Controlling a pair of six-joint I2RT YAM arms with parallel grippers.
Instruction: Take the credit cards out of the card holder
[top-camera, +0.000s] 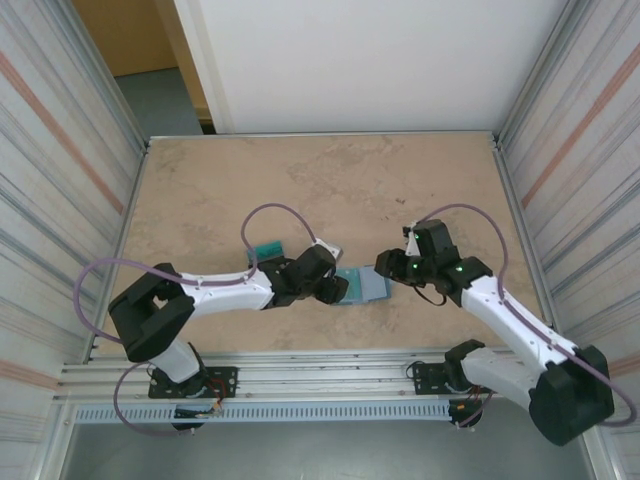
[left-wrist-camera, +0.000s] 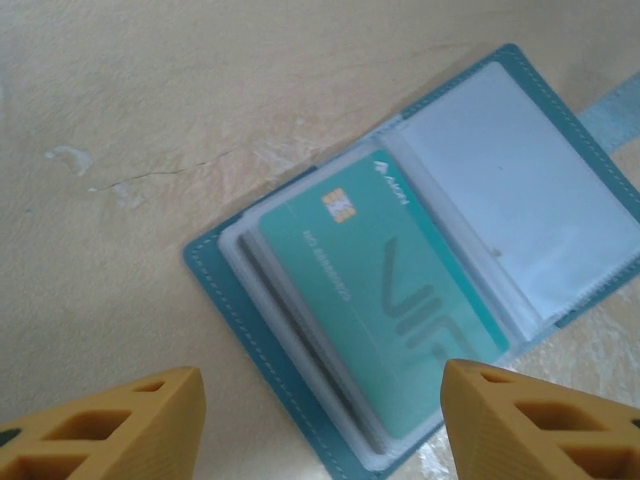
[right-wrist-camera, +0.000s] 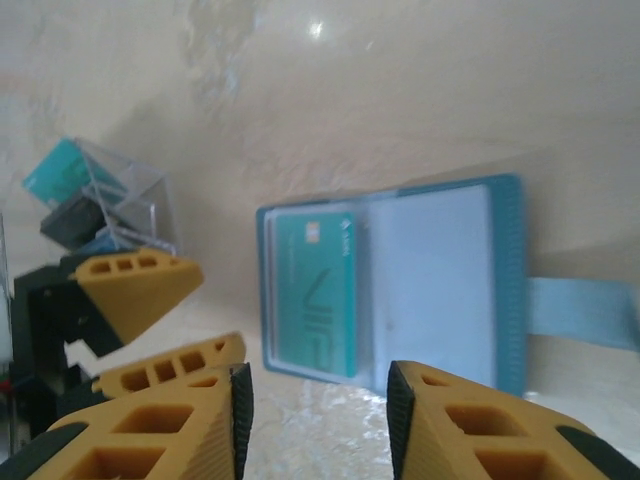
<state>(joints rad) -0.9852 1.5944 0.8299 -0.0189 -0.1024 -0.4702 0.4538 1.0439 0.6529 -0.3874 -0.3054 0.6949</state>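
The card holder (top-camera: 366, 285) lies open and flat on the table between my two grippers. Its steel-blue rim (left-wrist-camera: 238, 305) frames clear sleeves. A teal-green credit card (left-wrist-camera: 390, 290) sits in the top sleeve of one half, with darker card edges stacked under it. The other half's sleeve looks blank. My left gripper (left-wrist-camera: 322, 385) is open, its orange fingers standing either side of the holder's near corner. My right gripper (right-wrist-camera: 317, 385) is open too, just short of the holder (right-wrist-camera: 510, 280), with the teal card (right-wrist-camera: 315, 290) ahead of it and nothing between its pads.
The holder's closing tab (right-wrist-camera: 580, 310) sticks out on the table beside the blank half. A small teal and dark stack (top-camera: 268, 247) rests on the table behind the left arm's wrist. Metal walls enclose the beige tabletop (top-camera: 330, 190) left and right.
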